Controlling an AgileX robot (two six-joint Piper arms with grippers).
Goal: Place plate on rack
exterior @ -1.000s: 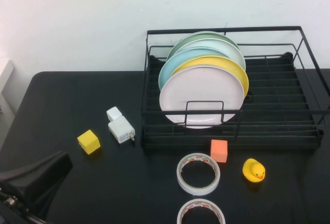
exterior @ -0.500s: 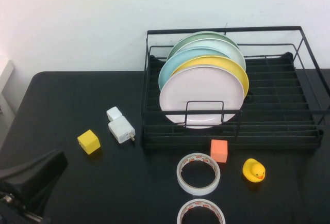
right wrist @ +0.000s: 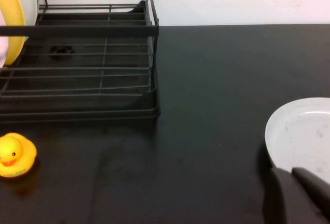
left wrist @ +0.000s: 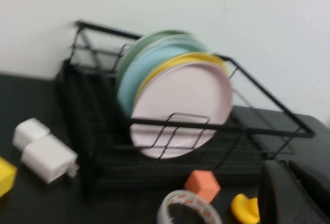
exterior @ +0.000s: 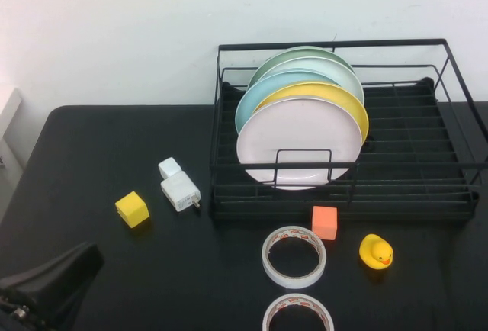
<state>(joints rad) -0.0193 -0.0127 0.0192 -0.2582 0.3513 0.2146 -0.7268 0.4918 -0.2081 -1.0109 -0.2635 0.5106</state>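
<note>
We see pink plate (exterior: 299,142) standing upright in rack (exterior: 415,186), frontmost of stack, just ahead of yellow plate (exterior: 335,96), with light blue plate (exterior: 255,98) behind. Small front wire loop crosses its lower face. Left gripper (left wrist: 289,193) raised at near left corner of surface (exterior: 91,148), jaws closed, holding nothing. Right gripper (right wrist: 296,195) outside high view, jaws closed, empty, over surface beside white dish (right wrist: 301,133). Yellow duck (exterior: 375,252) sits near rack front.

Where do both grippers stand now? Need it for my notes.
Left gripper: shut, holding nothing, raised near the table's left corner.
Right gripper: shut, holding nothing.
</note>
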